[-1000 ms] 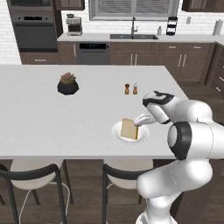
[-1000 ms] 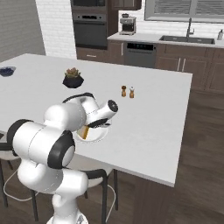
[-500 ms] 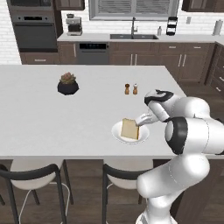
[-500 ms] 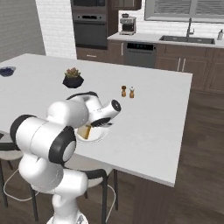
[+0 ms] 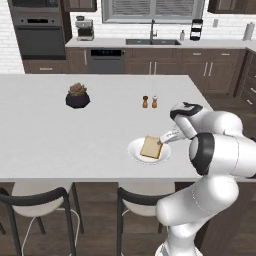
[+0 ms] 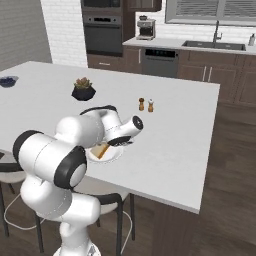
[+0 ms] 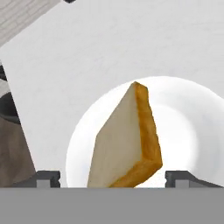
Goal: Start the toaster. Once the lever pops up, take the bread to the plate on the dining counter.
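Big white dining counter w/ dark wood base, two dark stools tucked under its near edge. Behind it: dark cabinets, sink under a window, wall oven, coffee machine. On the counter: small potted plant, salt & pepper pair, the plate near the front edge.

Bread lies on the plate, leaning, one edge raised. Gripper just beside its right edge.

Vs 1 s ago: jaws were closed in on the slice; now wide apart, slice released, lying flatter.

Hand view: fingertips stand clear either side of the bread, prob. no contact. Right base view adds a dark bowl at the counter's far left edge.
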